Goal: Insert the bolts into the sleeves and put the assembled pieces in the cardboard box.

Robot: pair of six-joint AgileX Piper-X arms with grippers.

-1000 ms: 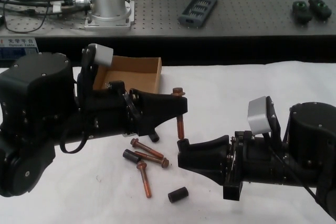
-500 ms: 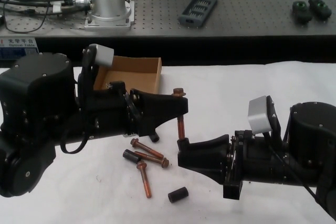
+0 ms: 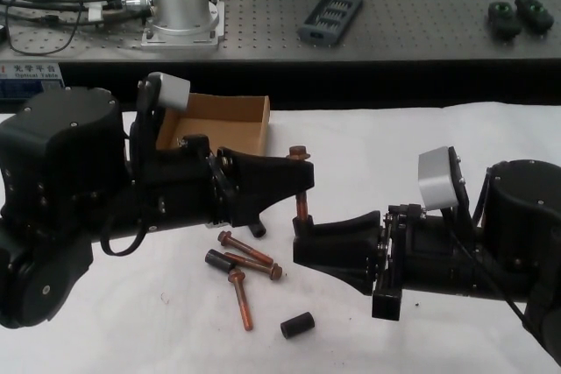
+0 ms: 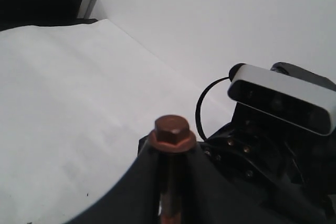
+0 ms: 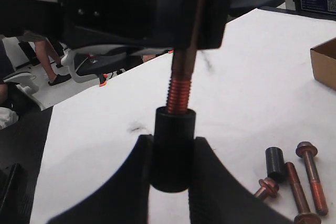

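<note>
The right gripper (image 3: pixel 301 234), fingers clamped on a sleeve (image 5: pixel 173 153), has just risen so the sleeve caps the threaded tip of the bolt (image 3: pixel 301 205) pinched upright in the fingers of the left gripper (image 3: pixel 302 179) over mid-desk (image 3: pixel 394 155), with the cardboard box (image 3: pixel 223 116) at ten o'clock: insertion looks begun.

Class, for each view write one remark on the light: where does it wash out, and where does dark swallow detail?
High view: the loose bolts cast only faint shadows on the white cloth. Left wrist view: the cloth glares near-white, with the held bolt head dark against it. Right wrist view: the black sleeve swallows surface detail, while the held bolt's thread catches light.
</note>
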